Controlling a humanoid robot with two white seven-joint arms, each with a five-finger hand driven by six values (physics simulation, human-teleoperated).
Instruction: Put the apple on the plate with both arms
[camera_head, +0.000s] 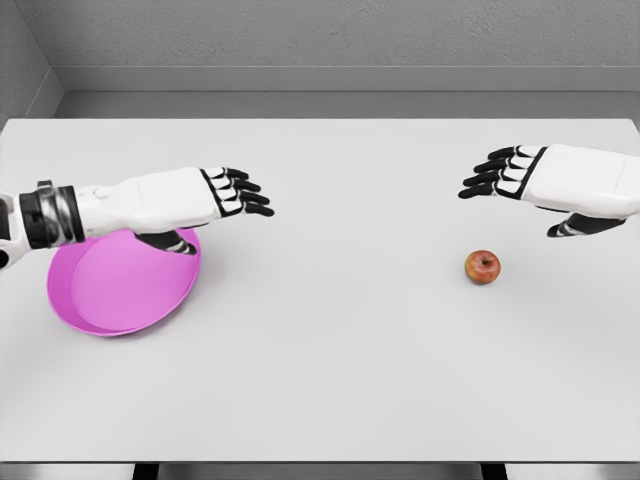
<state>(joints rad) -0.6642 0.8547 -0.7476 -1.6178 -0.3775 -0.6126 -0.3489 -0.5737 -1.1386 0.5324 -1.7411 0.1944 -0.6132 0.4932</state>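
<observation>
One small round red apple (482, 267) sits alone on the white table (330, 370), untouched. Likely firm, smooth and prone to rolling, it is best cupped around its sides. Just above and right of the apple hovers the right hand (520, 180), fingers spread, empty. Far left of the apple, the left hand (225, 198), fingers extended, hangs over a tilted pink plastic plate (120, 290).

A wide white table (330, 380) fills most of the view under even, soft light. Behind its far edge a grey wall (330, 35) runs across, with a pale baseboard (350, 79) and a dark strip of floor (350, 104).
</observation>
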